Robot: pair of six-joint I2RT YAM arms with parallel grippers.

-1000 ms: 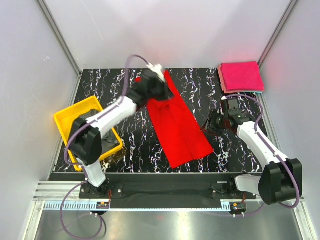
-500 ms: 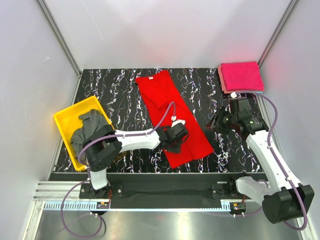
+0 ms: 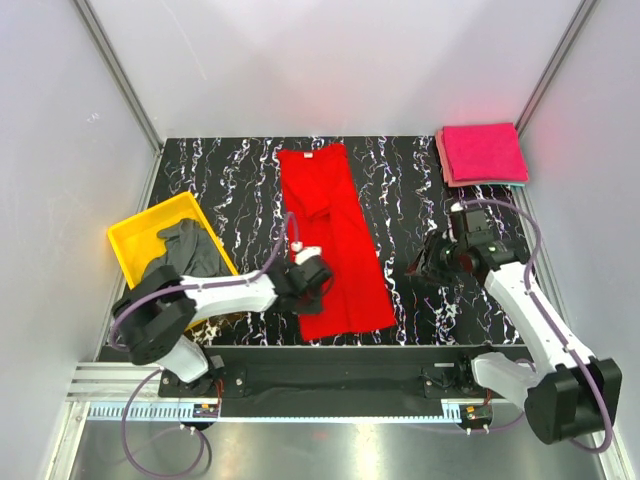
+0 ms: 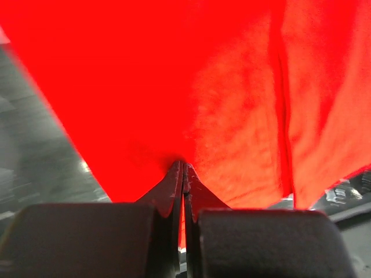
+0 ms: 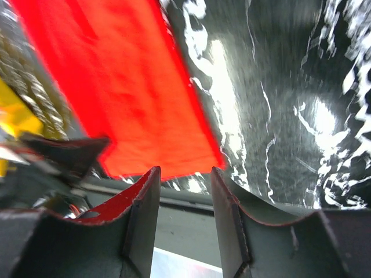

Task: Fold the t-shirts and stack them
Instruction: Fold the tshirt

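Red t-shirt [image 3: 330,235], folded to a long strip, lies along the middle of the tabletop [image 3: 230,170]. Left hand [image 3: 312,280] pinches its near hem; right hand [image 3: 428,265] hangs parted and empty beside it. Advice: carry hem straight to far end, low, edges aligned.

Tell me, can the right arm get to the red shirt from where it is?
Probably yes. The right gripper is open and empty, with only bare table between it and the right edge of the red t-shirt. The left gripper pinches the shirt's near left corner, out of the way.
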